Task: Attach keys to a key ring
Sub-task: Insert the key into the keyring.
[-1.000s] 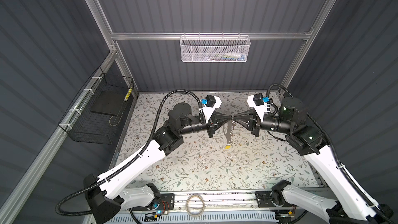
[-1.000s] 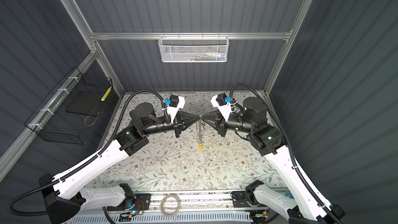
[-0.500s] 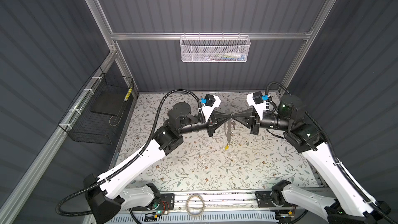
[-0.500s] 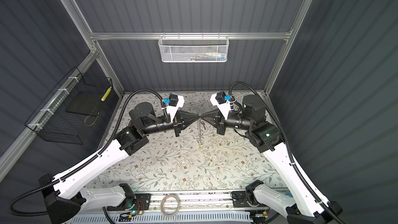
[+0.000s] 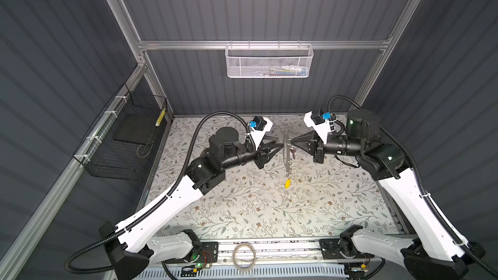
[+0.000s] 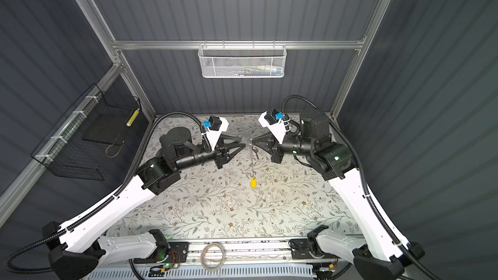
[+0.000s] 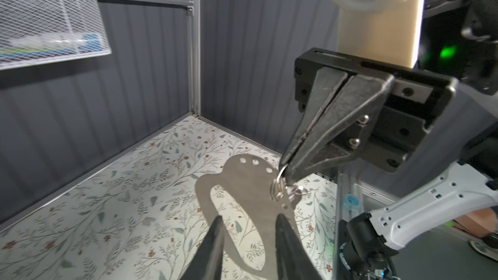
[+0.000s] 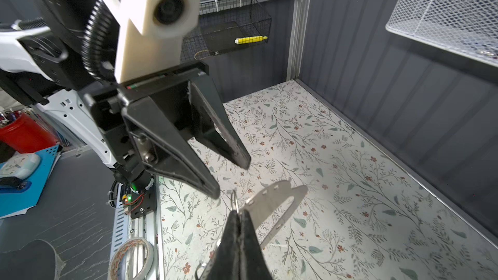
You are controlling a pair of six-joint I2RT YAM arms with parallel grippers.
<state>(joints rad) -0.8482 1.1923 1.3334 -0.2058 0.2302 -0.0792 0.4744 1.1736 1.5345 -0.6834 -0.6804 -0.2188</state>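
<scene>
The key ring [image 7: 242, 184] is a flat grey metal oval that hangs edge-on between the arms in both top views [image 5: 287, 154] [image 6: 253, 157]. My right gripper [image 8: 238, 212] [image 5: 292, 143] is shut on it at the small wire ring through its upper edge. A yellow key [image 5: 287, 183] [image 6: 253, 183] dangles from its lower end above the mat. A pale key [image 7: 293, 193] shows just behind the wire ring. My left gripper [image 7: 249, 227] [image 5: 280, 142] is open just left of the key ring, its fingers apart and holding nothing.
A white mesh basket [image 5: 269, 60] hangs on the back wall. A black wire basket [image 5: 124, 136] is fixed to the left wall. A tape roll [image 5: 244, 255] lies on the front rail. The floral mat [image 5: 256, 211] covers the table under the arms.
My left gripper has opened, let go of the key ring and drawn back a little. My right gripper has closed, and the key ring now hangs from it alone.
</scene>
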